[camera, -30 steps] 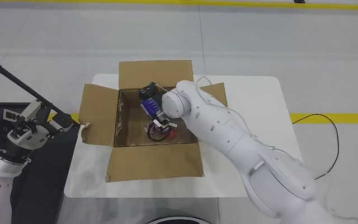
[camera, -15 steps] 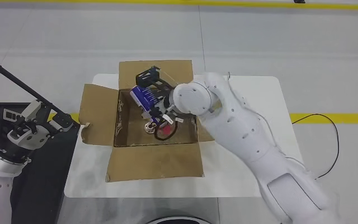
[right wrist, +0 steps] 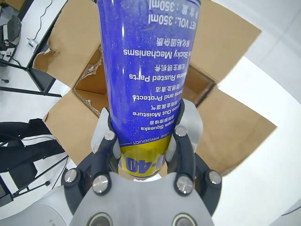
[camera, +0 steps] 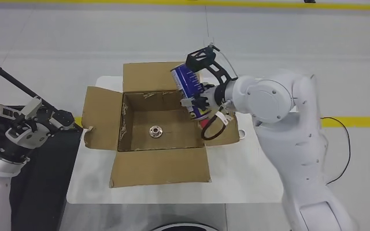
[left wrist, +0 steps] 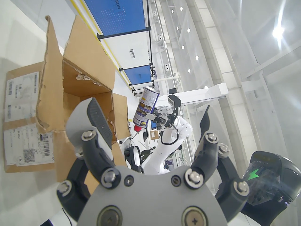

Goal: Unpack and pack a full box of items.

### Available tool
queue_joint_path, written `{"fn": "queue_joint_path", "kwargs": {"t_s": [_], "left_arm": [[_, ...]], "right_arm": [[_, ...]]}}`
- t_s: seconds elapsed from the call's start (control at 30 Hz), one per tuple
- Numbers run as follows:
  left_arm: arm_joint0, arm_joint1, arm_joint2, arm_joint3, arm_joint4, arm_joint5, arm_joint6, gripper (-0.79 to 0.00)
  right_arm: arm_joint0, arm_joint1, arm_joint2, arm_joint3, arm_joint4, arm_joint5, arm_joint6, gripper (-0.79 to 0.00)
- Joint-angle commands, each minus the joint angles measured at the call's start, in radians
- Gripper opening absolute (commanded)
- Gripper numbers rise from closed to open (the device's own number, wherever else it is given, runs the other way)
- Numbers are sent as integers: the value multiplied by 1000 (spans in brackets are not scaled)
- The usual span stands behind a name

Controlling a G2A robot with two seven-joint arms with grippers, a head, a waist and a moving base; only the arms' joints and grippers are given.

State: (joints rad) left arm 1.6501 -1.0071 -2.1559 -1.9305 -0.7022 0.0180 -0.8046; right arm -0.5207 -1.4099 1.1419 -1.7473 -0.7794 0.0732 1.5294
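An open cardboard box [camera: 104, 118] stands on the white table [camera: 260, 173], flaps spread. My right gripper [camera: 199, 104] is shut on a blue and yellow spray can [camera: 188, 86], held in the air over the box's far right corner. The can [right wrist: 150, 55] runs between the right gripper's fingers [right wrist: 188, 116], with the box [right wrist: 235, 128] below. A small round metal part [camera: 155, 131] lies on the box floor. My left gripper [left wrist: 150, 116] is open and holds nothing, off the table's left side [camera: 29, 124], with the box [left wrist: 77, 78] and the can [left wrist: 145, 109] beyond it.
A black loop of cable [camera: 213, 128] hangs from the right wrist over the box's right flap. A dark stand [camera: 40, 173] is at the table's left. The table's right and front parts are bare white.
The right gripper has lifted the spray can out of the box and carried it up and toward the far right corner. The metal part on the box floor is now uncovered.
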Motion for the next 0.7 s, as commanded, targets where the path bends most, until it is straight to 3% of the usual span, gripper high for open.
{"fn": "queue_joint_path", "kwargs": {"t_s": [0.0,0.33,0.67], "left_arm": [[-4,1,1,2,0,2,-2,0],[-4,1,1,2,0,2,-2,0],[-4,1,1,2,0,2,-2,0]], "right_arm": [[-22,16,42,-27,-27,3,6,-785],[-168,138,185,-109,-76,38,6,-785],[-339,297,276,-253,-49,94,6,-785]]}}
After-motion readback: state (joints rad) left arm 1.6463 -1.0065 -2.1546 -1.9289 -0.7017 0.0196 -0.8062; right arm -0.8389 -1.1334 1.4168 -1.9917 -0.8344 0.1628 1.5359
